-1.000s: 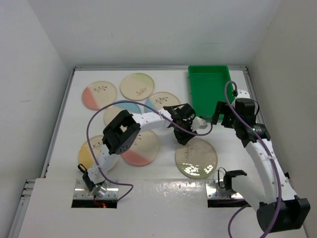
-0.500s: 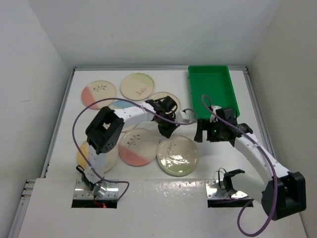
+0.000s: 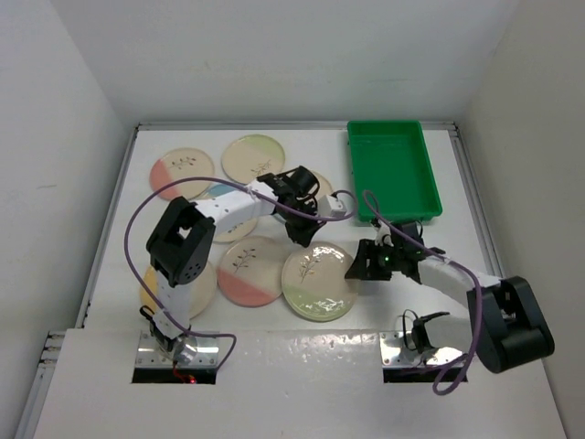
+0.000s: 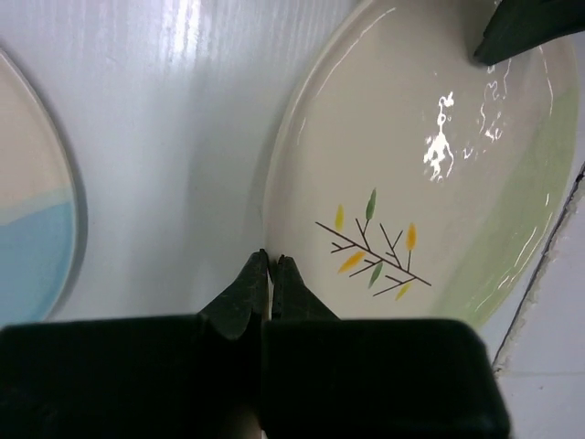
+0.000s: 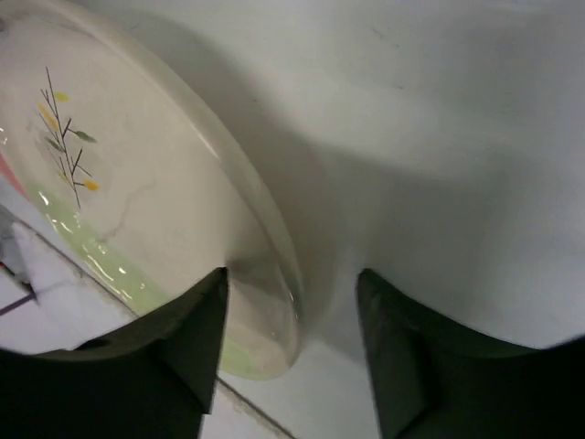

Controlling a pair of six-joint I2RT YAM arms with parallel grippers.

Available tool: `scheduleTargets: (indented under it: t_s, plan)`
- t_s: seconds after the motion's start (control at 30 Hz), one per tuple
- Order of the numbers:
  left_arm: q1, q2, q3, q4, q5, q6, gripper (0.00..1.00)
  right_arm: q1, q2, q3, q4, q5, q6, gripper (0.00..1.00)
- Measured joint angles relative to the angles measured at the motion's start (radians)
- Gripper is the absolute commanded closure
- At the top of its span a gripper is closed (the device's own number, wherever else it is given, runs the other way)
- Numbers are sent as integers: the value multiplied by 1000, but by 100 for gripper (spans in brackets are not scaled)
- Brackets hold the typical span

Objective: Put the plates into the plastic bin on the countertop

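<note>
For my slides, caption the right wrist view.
Open right gripper straddling the rim of a pale-green plate held up by the left gripper.

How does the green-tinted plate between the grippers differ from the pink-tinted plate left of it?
The green-tinted plate has a pale green band; the pink-tinted plate a pink one. The green-tinted plate has the left gripper, fingers shut, at its far rim and the right gripper astride its right rim; the pink-tinted plate has no gripper at it. Both are round, cream, sprig-painted, outside the plastic bin.
</note>
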State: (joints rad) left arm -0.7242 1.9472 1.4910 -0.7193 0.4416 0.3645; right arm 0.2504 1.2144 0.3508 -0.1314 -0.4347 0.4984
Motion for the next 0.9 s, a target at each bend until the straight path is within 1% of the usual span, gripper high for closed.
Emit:
scheduleTargets:
  t_s: [0.03,0.07,0.1,0.13,0.17,0.2,0.4,0.43,0.47,0.5,0.53,0.57,0.6,0.63,0.7,0.73,0.83,0.9]
  plan:
    - [3,2,7,-1,2,0,100,0,23,-5,30,-27,3,51]
    - [6,3,13,-2,5,-1,100,-2,49,-10,56,-56,8,62]
    - [9,4,19,-3,7,-2,100,-2,74,-11,78,-85,10,70]
    - [13,8,26,-3,9,-2,100,-3,92,-11,95,-107,11,89]
    - [14,10,28,-3,5,-2,100,-6,106,-13,102,-134,11,96]
    - [18,13,30,-5,-4,0,100,-13,111,-15,101,-166,20,100]
    - [46,20,31,-6,27,-10,100,-55,97,-15,83,-256,17,100]
    - [47,21,37,-9,29,-10,97,-59,88,-6,59,-261,10,100]
    - [49,24,48,-16,32,-9,86,-60,78,11,29,-264,1,100]
    - [55,29,67,-28,34,-4,63,-61,67,28,5,-263,-9,100]
    - [66,34,90,-35,42,0,56,-60,55,60,-34,-262,-23,100]
    - [79,42,124,-56,57,-6,51,-60,48,97,-71,-260,-25,100]
    - [100,50,172,-78,69,-4,42,-60,46,151,-120,-248,-32,100]
    - [124,56,222,-90,84,2,39,-59,45,200,-142,-241,-42,100]
    - [182,62,322,-121,113,-1,29,-63,46,305,-175,-224,-46,100]
    - [215,63,372,-126,131,-2,28,-73,53,361,-185,-220,-45,100]
    - [318,60,473,-129,162,-10,28,-118,111,519,-161,-222,8,100]
    - [380,54,500,-133,160,-10,28,-162,169,597,-79,-221,68,100]
